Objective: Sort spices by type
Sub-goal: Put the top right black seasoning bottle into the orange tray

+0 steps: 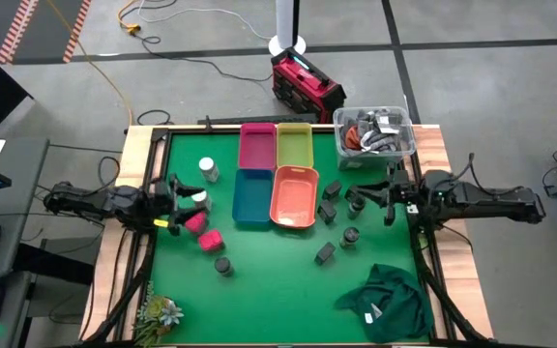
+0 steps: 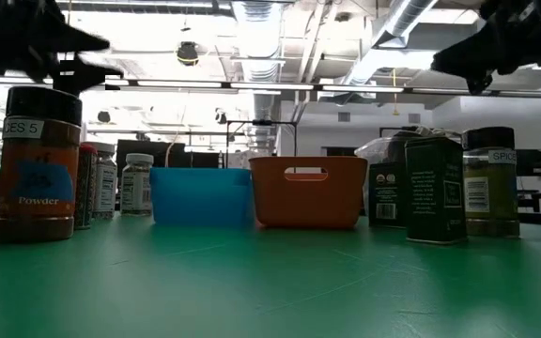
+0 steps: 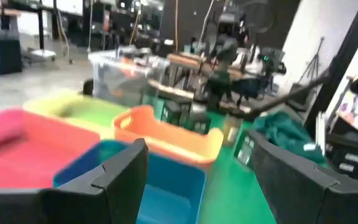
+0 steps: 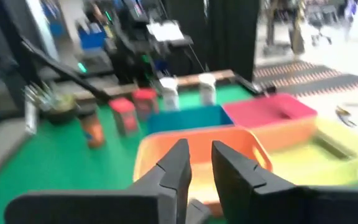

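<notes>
Your green tabletop (image 1: 278, 290) carries four bins in the middle. Pink-red spices (image 1: 201, 232) sit left of the blue bin (image 1: 252, 196), dark tins (image 1: 332, 190) right of the orange bin (image 1: 295, 196). Left end effector (image 1: 176, 200) hovers released; right end effector (image 1: 359, 198) hovers slightly open, empty.

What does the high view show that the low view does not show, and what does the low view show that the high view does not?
Only the high view shows the pink bin, the yellow-green bin, the green cloth, and both arms whole, with the left tool and the right tool.

Only the low view shows the labels, such as "Powder" on the brown jar, and the room's ceiling.

Both show the blue bin, the orange bin and the green table.
</notes>
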Motion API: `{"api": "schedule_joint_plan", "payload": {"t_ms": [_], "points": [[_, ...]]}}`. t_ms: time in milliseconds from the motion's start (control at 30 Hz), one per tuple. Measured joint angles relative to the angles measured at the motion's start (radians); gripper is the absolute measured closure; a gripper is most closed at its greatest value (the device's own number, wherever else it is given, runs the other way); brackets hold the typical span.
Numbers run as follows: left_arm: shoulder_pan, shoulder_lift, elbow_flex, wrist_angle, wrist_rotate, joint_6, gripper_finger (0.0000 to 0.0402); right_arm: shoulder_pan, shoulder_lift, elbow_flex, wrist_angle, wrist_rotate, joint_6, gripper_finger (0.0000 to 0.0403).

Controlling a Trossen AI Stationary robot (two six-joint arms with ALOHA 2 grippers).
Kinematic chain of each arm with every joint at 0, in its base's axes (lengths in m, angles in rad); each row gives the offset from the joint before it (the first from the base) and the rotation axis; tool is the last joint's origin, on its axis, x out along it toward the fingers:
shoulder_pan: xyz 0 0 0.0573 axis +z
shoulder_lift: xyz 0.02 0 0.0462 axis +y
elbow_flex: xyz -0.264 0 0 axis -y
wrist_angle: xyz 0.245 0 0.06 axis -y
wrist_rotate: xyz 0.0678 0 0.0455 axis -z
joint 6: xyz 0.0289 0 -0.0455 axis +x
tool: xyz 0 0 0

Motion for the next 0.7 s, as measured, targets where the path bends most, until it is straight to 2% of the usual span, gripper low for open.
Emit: {"api": "schedule_joint_plan", "payload": {"t_ms": [133,433,700], "points": [[0.013,0.062,0.077,-0.021,0.000,0.031,0.0130,0.000,0.151,0.110,-0.157,0.050,-0.001,0.0265],[0.065,0.316,0.300,-0.172,-0.038,0.059,0.0130,0.000,0.526,0.402,-0.575,0.083,0.051,0.0138],[0.114,0.499,0.450,-0.305,-0.059,0.085,0.0130,0.000,0.755,0.570,-0.856,0.059,0.113,0.0090]]}}
